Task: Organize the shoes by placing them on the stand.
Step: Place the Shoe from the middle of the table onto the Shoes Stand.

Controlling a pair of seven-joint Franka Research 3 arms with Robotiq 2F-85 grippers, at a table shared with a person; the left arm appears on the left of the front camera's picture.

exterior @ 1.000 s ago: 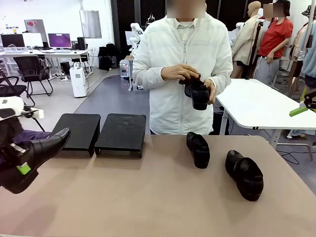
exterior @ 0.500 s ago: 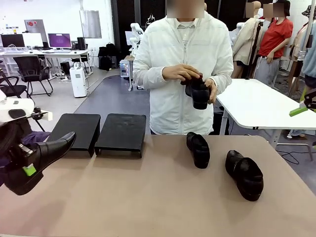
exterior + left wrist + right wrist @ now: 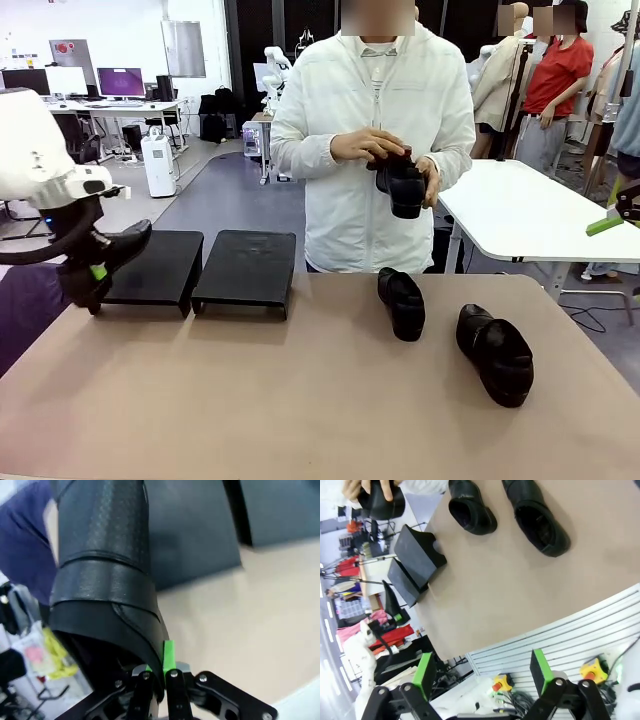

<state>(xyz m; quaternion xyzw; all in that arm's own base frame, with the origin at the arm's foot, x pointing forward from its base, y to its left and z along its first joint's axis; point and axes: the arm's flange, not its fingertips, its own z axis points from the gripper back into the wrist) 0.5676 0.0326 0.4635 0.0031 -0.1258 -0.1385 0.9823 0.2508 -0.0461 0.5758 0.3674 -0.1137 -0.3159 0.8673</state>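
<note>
Left gripper point(image 3: 93, 272) is pinching the heel rim of a black dress shoe point(image 3: 125, 246), with the fingers clamped tight on the leather. The shoe's long axis is running away from the fingers, and the toe is poking over the left edge of the left stand platform point(image 3: 160, 262), so this arm's the nearer one. Right gripper point(image 3: 482, 672) is hanging back over the table point(image 3: 485, 595) edge, fingers spread wide, gripping nothing.

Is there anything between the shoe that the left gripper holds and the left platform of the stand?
Nothing visible stands in the way. The shoe in the left gripper reaches with its toe to the edge of the left platform, and the top of this platform is bare.
</note>
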